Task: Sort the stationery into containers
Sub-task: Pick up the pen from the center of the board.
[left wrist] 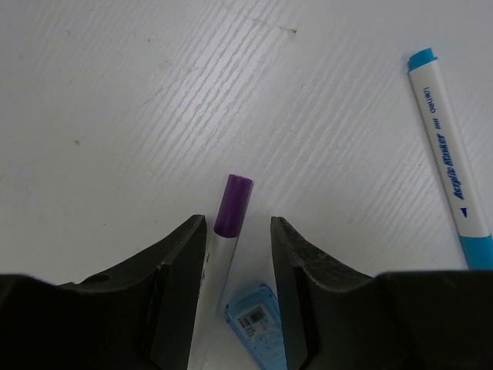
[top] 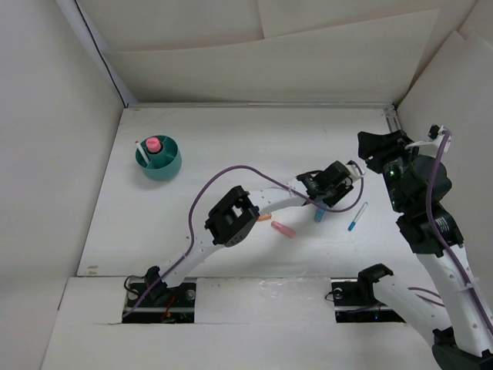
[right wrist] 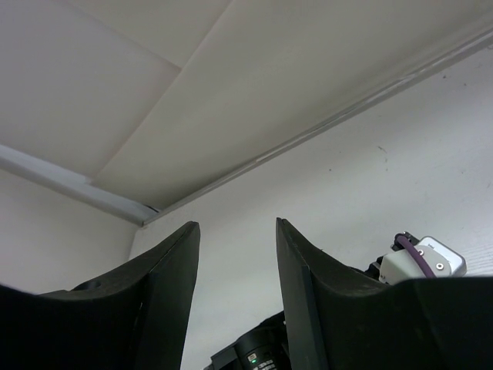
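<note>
1. Nearest the arm bases, a pink piece [top: 283, 230] and an orange piece [top: 266, 218] are lying on the table [top: 231, 131], well to the right of the teal cup [top: 159, 173] and nearer than it.
2. Further right of the cup, a light-blue piece [left wrist: 256, 316] and a blue-tipped pen [left wrist: 451, 162] are lying loose.
3. There too, the left gripper [left wrist: 237, 225] is straddling the purple-capped pen [left wrist: 233, 202]. Its fingers are standing narrow but apart, with a gap showing on either side of the cap. The light-blue piece is also lying between them, deeper in.
4. Judgement: the pen is looking light, stiff and smooth, so it is liable to roll or pivot. Taking it across the barrel just behind the cap seems advisable, excluding the light-blue piece.
5. The right gripper [right wrist: 236, 225] is hanging raised, far right of the cup, with its fingers moderately apart on nothing.
6. Farthest away, the cup is holding a pink-topped piece [top: 153, 144] and a thin white pen [top: 139, 146].
</note>
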